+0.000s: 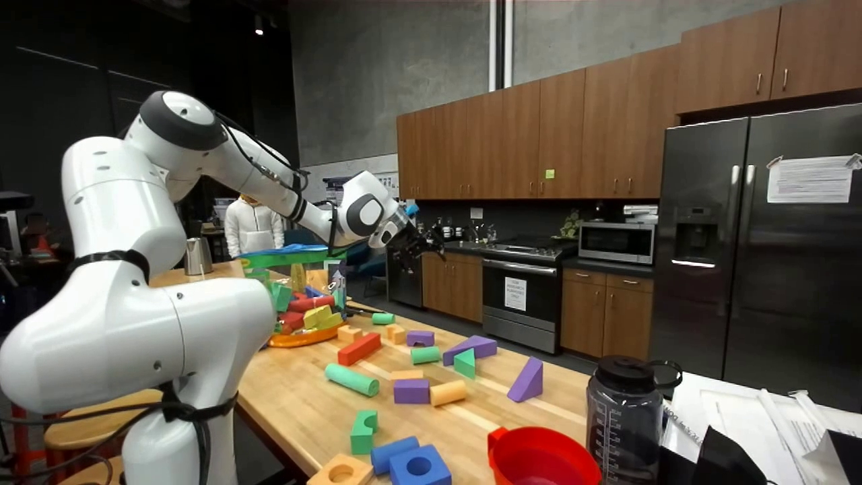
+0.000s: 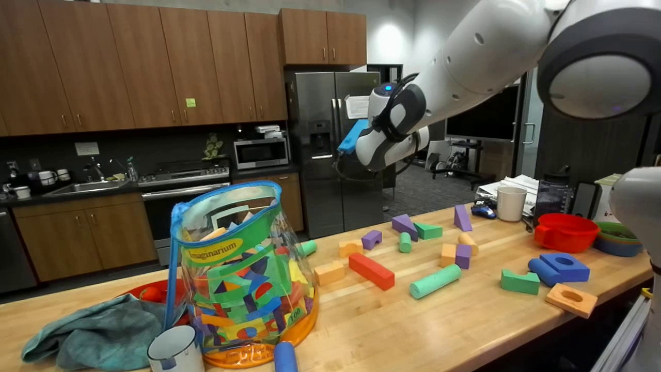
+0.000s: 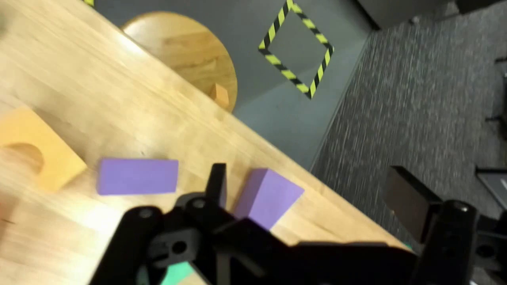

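Observation:
My gripper is open and empty in the wrist view, its black fingers wide apart. In an exterior view the dark gripper is raised above the far side of the table. In another view the arm hides it. A purple block lies on the table below, nearest the left finger and partly hidden by the gripper body. Another purple block and an orange block with a curved cutout lie further left. A bit of a green block shows at the bottom. No contact with any block is visible.
The wooden table bears several scattered blocks, including a red bar and a green cylinder. A clear bag of blocks stands near a red bowl, cloth and cup. A red pot and bottle stand opposite. A stool is beyond the edge.

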Controlling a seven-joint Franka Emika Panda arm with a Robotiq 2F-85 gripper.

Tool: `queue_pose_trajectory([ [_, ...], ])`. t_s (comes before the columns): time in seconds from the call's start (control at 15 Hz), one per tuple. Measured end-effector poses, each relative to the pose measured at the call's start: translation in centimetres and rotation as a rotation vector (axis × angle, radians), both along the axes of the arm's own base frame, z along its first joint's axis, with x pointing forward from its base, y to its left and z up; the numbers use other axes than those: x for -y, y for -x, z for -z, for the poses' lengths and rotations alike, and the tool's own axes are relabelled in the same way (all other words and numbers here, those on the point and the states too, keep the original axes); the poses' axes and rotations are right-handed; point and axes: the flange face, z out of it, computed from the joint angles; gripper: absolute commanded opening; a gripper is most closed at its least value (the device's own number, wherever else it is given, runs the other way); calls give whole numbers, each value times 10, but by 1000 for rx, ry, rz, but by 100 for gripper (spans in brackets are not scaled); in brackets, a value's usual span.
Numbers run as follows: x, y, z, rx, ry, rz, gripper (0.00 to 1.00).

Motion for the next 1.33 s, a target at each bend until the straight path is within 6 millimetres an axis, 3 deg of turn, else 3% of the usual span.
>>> queue_pose_trajectory([
  [0.2,45,-2,24,-180,15,101,100],
  [0.4,57,-3,51,-374,11,140,100],
  [0.8,37,-10,104,-715,-5,128,100],
  [1.33,19,-32,128,-864,-166,67,100],
])
